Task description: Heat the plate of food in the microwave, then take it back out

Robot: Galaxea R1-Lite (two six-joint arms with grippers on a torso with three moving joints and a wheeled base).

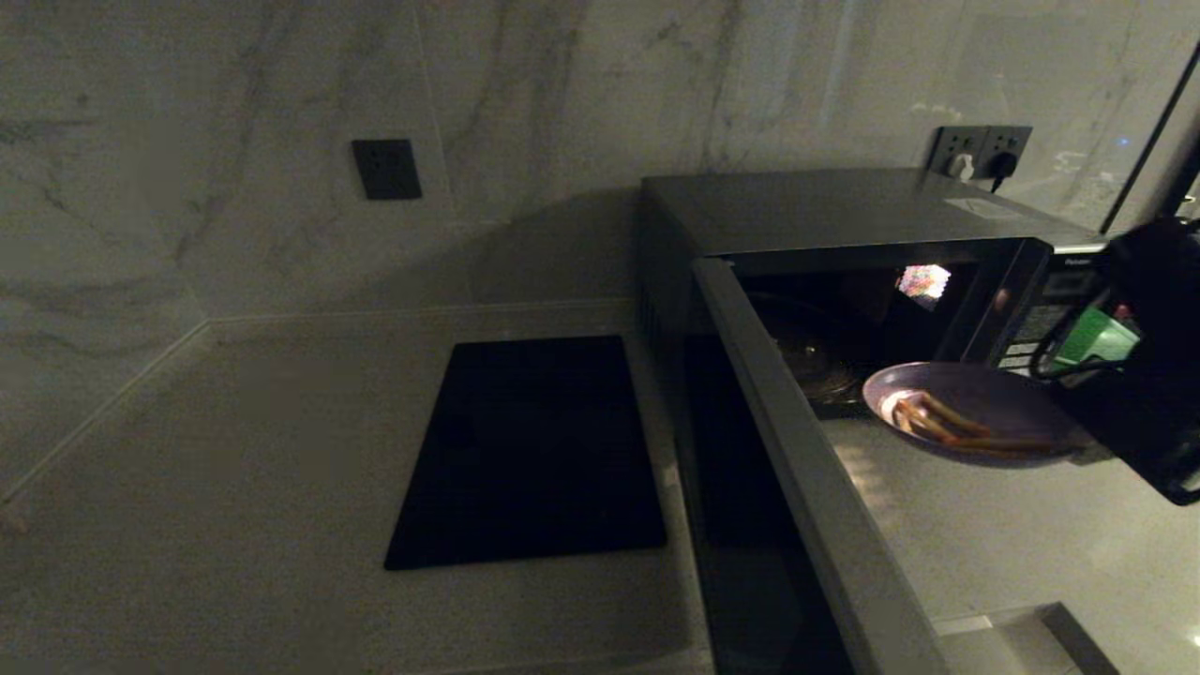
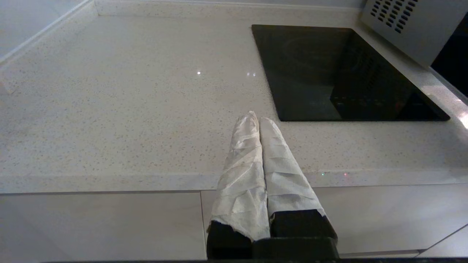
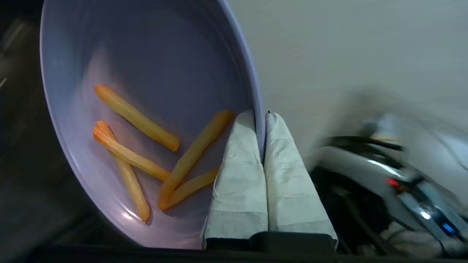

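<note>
The microwave (image 1: 844, 211) stands at the right of the counter with its door (image 1: 797, 469) swung wide open toward me. The plate of food (image 1: 975, 408), pale lavender with golden-orange sticks (image 3: 135, 118), hangs just in front of the open cavity, above the counter. My right gripper (image 3: 260, 115) is shut on the plate's rim (image 3: 256, 98), one wrapped finger inside and one outside. In the head view the right arm (image 1: 1153, 375) reaches in from the right edge. My left gripper (image 2: 256, 118) is shut with nothing in it, above the counter's front edge.
A flat black cooktop (image 1: 534, 450) lies on the pale speckled counter (image 1: 234, 469) left of the microwave. The marble wall carries a dark socket plate (image 1: 386, 169) and a plugged outlet (image 1: 980, 150). The microwave's vented side (image 2: 413, 22) shows in the left wrist view.
</note>
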